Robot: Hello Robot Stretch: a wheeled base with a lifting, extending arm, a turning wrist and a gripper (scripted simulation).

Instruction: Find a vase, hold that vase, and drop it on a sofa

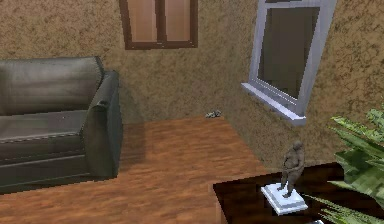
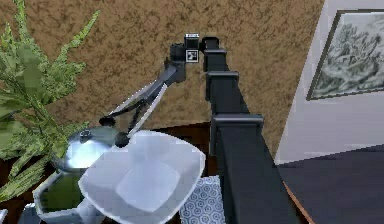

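- The arm (image 2: 235,130) reaches out over a dark table (image 1: 240,195), and the gripper (image 2: 120,128) angles down toward the arm side view's left.
- Its fingers (image 2: 140,103) end just at the upper rim of a wide white flared vessel (image 2: 145,180), probably the vase. The vessel overlaps the tabletop, so I cannot tell whether the gripper holds anything.
- Just behind the vessel is a rounded silver pot (image 2: 85,150). A blue-and-white patterned item (image 2: 205,200) lies beside the vessel, next to the arm.
- A leafy plant (image 2: 30,80) stands at the table's end on the arm side view's left.
- A grey statue (image 1: 290,170) on a white base stands near the table's edge in the forward view.
- The dark grey sofa (image 1: 60,110) stands against the wall at the forward view's left, well apart from the table across bare wooden floor.
- A white-framed window (image 1: 290,50) is set in the wall beyond the table, and a framed picture (image 2: 350,55) hangs on the wall at the arm side view's right.
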